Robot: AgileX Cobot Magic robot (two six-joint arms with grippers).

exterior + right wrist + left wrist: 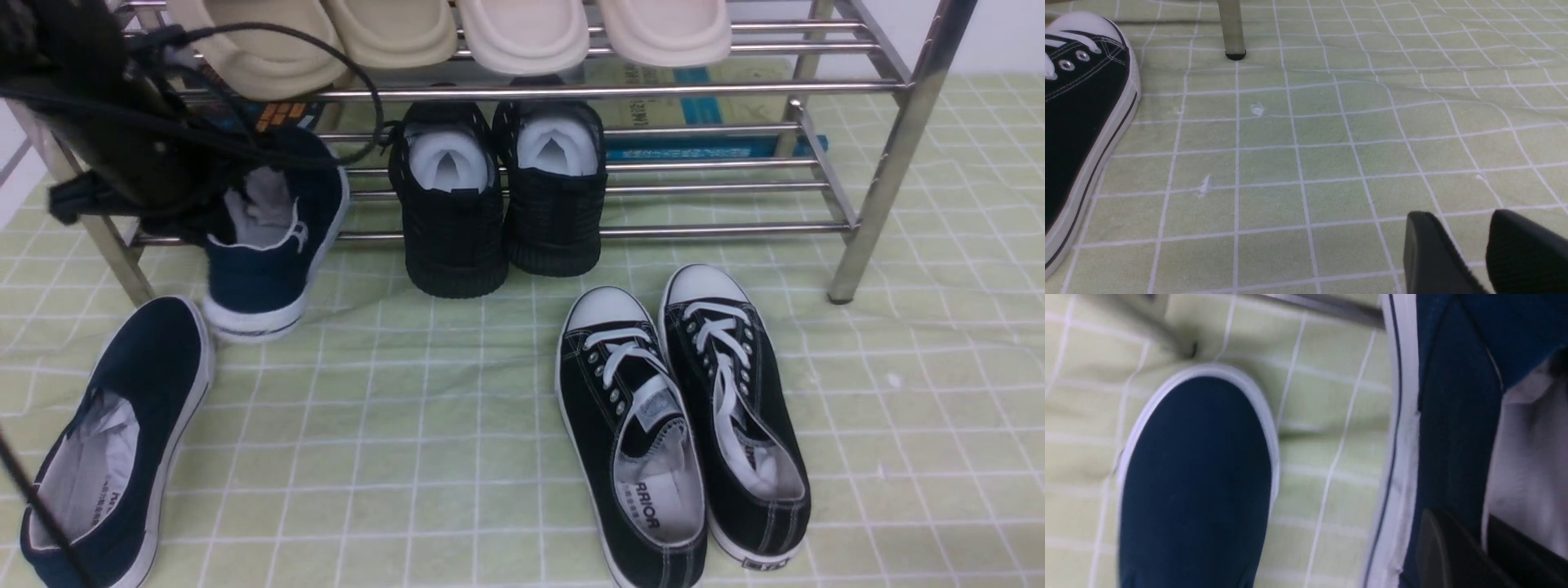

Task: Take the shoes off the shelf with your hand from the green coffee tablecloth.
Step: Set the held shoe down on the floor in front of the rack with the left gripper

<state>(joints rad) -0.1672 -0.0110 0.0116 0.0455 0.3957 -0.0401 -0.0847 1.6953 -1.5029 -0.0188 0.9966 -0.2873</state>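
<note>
Left end effector (1461, 526) seemingly pinches the navy shoe's (265, 245) light, floppy canvas collar on the shelf (694, 231); right end effector (1455, 228) gapes empty.

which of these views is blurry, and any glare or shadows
Left wrist view: smeared, the navy-blue canvas slip-on shoe and pale-green white-grid tablecloth both soft. Front view: sharp, bright glare streaks on the shiny chrome tube shoe rack. Right wrist view: crisp, evenly lit.
</note>
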